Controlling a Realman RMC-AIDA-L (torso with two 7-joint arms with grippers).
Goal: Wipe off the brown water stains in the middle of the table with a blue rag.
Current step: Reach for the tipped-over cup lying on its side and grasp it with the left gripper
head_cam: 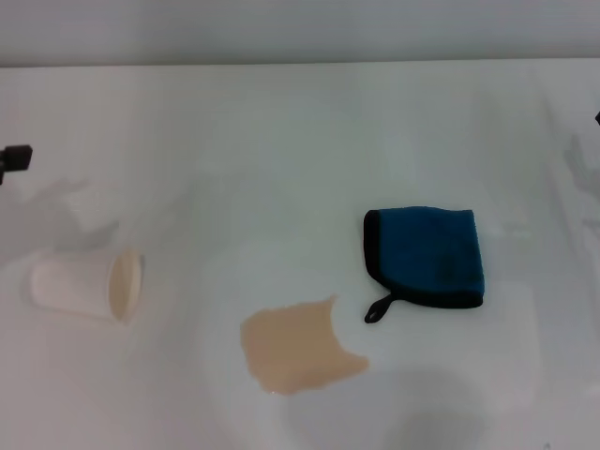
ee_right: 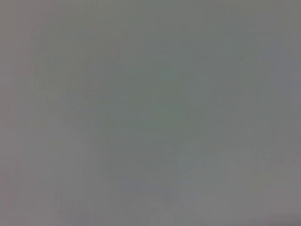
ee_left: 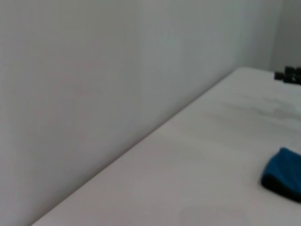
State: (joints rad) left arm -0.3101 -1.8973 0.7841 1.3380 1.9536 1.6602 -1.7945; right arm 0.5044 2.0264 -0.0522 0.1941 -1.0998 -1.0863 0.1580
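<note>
One blue rag [head_cam: 424, 257] lies flat on the table [head_cam: 281, 141], right of the middle. Brown water stains [head_cam: 298, 349] sit just beside it, nearer the front edge. Left gripper [head_cam: 15, 159] shows only at the left edge, well apart from the rag; I cannot tell its state.

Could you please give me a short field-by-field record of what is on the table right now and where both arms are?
table: white, wide
stain: tan puddle, near the front middle, not yet wiped
rag: blue, folded, black edging, lying flat just right of and behind the stain, apart from it
cup: white paper, on its side at the left, mouth facing the stain
left pincer: only a dark tip at the left edge, away from everything
right pincer: far side of the table, idle
</note>
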